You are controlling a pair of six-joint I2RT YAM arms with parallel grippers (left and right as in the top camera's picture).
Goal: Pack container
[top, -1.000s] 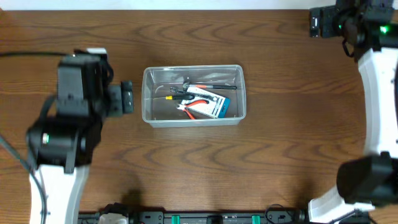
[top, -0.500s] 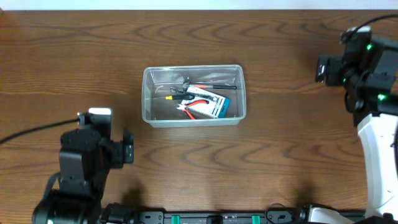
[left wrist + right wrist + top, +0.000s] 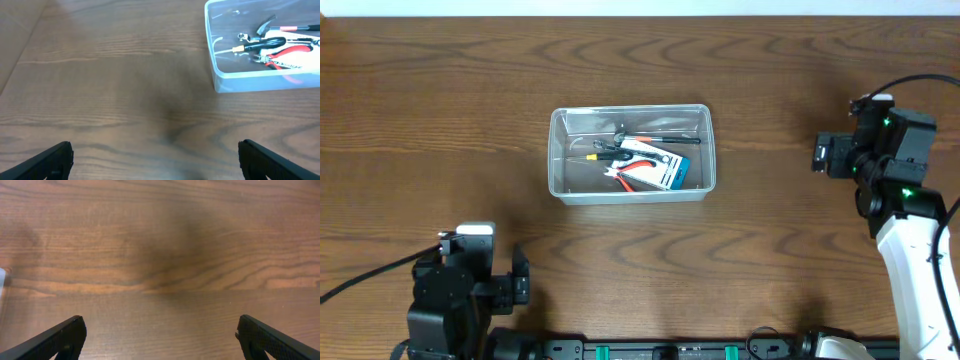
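The clear plastic container stands on the table at the centre. Inside lie black-handled pliers, red-handled cutters on a blue and white card and a thin red and black tool. It also shows at the top right of the left wrist view. My left gripper is open and empty near the front left edge, far from the container. My right gripper is open and empty at the right, level with the container. Both wrist views show wide-apart fingertips over bare wood.
The wooden table spreads all round the container. A black rail with green clips runs along the front edge. A cable trails from the left arm.
The left arm has pulled back from beside the container toward the front left edge. The right arm has come down from the far right corner to mid-table on the right. The container has not moved.
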